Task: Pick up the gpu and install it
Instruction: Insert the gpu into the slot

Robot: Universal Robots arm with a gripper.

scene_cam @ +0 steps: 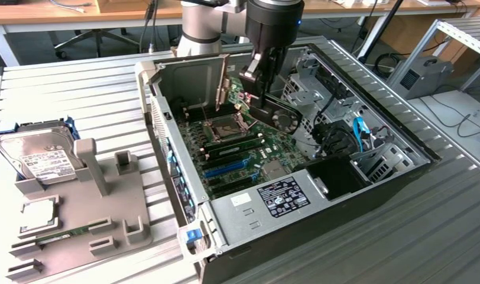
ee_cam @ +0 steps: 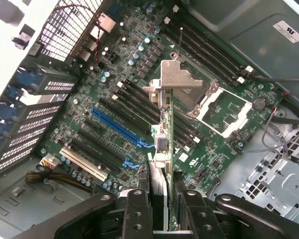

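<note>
Step in hand: transport and alignment. The black two-fingered claw [scene_cam: 260, 76] [ee_cam: 163, 215] is pinching the gpu [scene_cam: 238, 89] [ee_cam: 165, 144], a thin dark green circuit card with a silver metal bracket, one finger on each face. The card hangs on edge inside the open grey-and-black computer case [scene_cam: 398, 171], above the green motherboard [scene_cam: 252, 145], and is not yet seated. In the exterior view it sits at 12 o'clock of the case interior. The long blue expansion slot [scene_cam: 224, 170] [ee_cam: 117, 127] lies toward 6 o'clock from it, apart from the card. By judgement, installation calls for the card's lower edge parallel to and directly over a slot, bracket toward the rear openings, then a straight descent. The case rests on a ribbed metal surface [scene_cam: 82, 89].
</note>
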